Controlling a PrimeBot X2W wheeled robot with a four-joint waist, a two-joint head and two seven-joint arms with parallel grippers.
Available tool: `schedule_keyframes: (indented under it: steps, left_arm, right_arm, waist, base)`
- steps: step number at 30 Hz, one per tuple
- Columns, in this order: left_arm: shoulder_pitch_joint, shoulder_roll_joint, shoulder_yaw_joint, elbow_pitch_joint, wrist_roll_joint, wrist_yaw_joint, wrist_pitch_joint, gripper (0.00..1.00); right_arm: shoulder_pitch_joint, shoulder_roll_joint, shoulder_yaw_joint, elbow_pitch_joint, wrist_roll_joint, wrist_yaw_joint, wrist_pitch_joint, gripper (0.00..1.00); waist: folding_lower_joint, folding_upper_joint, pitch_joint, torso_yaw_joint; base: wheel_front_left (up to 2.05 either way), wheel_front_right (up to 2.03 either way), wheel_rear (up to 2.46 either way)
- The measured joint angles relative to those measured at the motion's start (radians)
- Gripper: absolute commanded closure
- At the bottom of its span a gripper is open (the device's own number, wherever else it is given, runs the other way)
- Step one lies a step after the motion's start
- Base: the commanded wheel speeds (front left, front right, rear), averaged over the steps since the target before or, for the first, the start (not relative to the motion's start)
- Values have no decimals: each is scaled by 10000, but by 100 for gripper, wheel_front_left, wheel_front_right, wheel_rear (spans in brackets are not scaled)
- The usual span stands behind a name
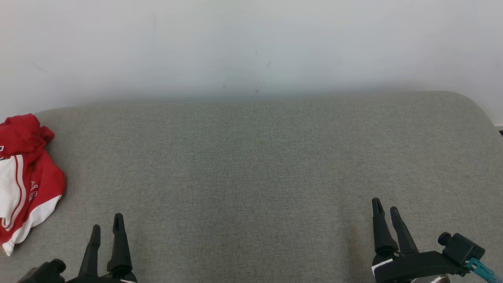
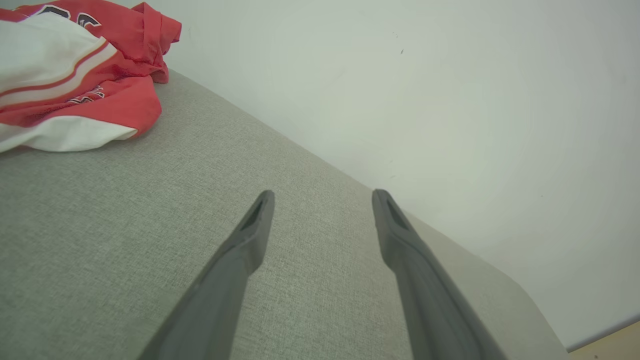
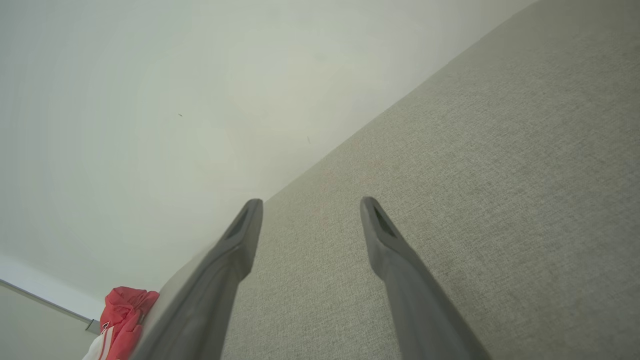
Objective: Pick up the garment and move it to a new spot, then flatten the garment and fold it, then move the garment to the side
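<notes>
The left claw (image 1: 107, 222) stands wide open, its two dark fingers well apart, holding nothing and touching nothing. In the left wrist view the left claw (image 2: 322, 195) has only bare grey cloth between its tips. The right claw (image 1: 385, 205) is likewise spread wide and empty, and in the right wrist view the right claw (image 3: 310, 201) hangs over plain fabric. A teal connector (image 1: 481, 269) shows at the right wrist.

Count: two claws, each with two fingers; one garment; one tabletop.

Both claws sit low over the near edge of the grey fabric-covered tabletop (image 1: 255, 177), the left one at the lower left and the right one at the lower right of the head view, fingers pointing toward the white wall (image 1: 251, 47) behind.

The garment (image 1: 27, 181) is red and white, and lies crumpled in a heap at the far left of the tabletop, partly cut off by the edge of the head view. It is well apart from the right claw and near the left claw, ahead of it and to its left, not touching it. Its long axis runs from the near edge toward the wall. The bunched red end points toward the wall; a white-edged end points toward the near edge. The left wrist view shows the garment (image 2: 75, 75) with white panels, red stripes and some lettering, too folded to read. In the right wrist view the garment (image 3: 122, 320) sits at the far end of the tabletop.
</notes>
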Motion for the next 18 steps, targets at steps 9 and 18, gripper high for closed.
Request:
schedule_keyframes:
  steps: [9, 18]
  left_arm:
    - [119, 127, -171, -127, 1231, 50, -238, 0]
    - [178, 280, -280, -268, 2119, 88, -489, 0]
  right_arm:
    - [83, -2, 0, -115, -1179, 0, -238, 0]
    - [138, -2, -33, -188, -2240, 0, -474, 0]
  waist:
    - [0, 0, 0, 7]
    - [0, 0, -19, 9]
  base:
    - [0, 0, 0]
    - [0, 0, 0]
